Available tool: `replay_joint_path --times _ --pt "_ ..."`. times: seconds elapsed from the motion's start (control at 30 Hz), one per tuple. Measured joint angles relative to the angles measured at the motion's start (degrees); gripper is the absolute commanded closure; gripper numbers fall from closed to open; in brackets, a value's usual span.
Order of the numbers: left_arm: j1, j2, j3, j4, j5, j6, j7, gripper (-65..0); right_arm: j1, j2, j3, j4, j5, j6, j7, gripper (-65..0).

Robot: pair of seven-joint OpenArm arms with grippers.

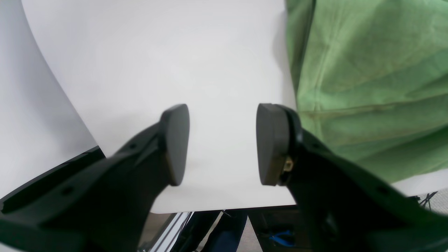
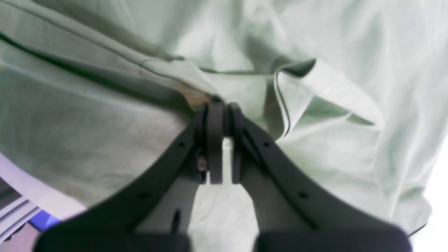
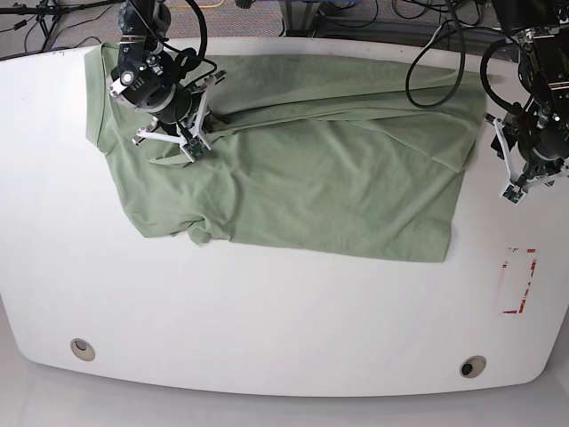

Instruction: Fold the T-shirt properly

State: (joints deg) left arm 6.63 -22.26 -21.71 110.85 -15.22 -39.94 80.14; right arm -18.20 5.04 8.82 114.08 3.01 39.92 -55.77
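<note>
The pale sage-green knit T-shirt (image 3: 293, 178) sprawls across the white worktop's (image 3: 267, 311) far half; the right pincer (image 2: 221, 115) pinches a fold near the far-left corner, the left pincer (image 1: 222, 143) gapes empty, so a matching grasp seems next.

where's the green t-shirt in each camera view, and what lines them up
Left wrist: the T-shirt fills the right side, beside the open left claw.
Right wrist: the T-shirt fills nearly the whole picture, and the right claw is shut on a fold.
Base: the T-shirt lies spread across the upper middle.
Shared landmark: the white table, also seen at.
</note>
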Motion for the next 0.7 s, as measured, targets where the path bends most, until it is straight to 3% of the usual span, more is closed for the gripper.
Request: replay_joint_path --times 0.3,0.47,0.57,0.6,0.63,0.7 --pt "1.29 0.02 0.02 -0.04 0.02 0.0 0.0 -28.7 5.27 -0.33 -7.63 0.2 -0.04 0.0 -0.15 -2.1" --pt "2.23 0.0 0.0 -0.04 -0.02 0.0 0.02 -28.7 7.91 -0.46 -7.61 0.17 -0.24 0.2 -0.07 -2.5" --pt "2.84 0.09 0.02 -0.04 -0.07 0.0 0.02 -28.7 9.42 -0.26 -7.39 -0.2 -0.24 0.15 -0.28 -8.7" --pt "2.86 0.13 0.0 -0.04 -0.2 0.0 -0.02 -28.7 9.81 -0.2 -7.39 -0.37 -0.26 0.17 -0.24 -15.1" --pt "2.84 0.13 0.02 -0.04 -0.22 0.0 -0.02 -28.7 10.19 -0.15 -7.39 -0.61 -0.28 0.17 -0.42 -17.1" --pt "2.75 0.07 0.02 -0.04 -0.24 0.0 -0.02 -28.7 10.75 0.04 -7.39 -0.92 -0.22 0.17 -0.42 -30.0"
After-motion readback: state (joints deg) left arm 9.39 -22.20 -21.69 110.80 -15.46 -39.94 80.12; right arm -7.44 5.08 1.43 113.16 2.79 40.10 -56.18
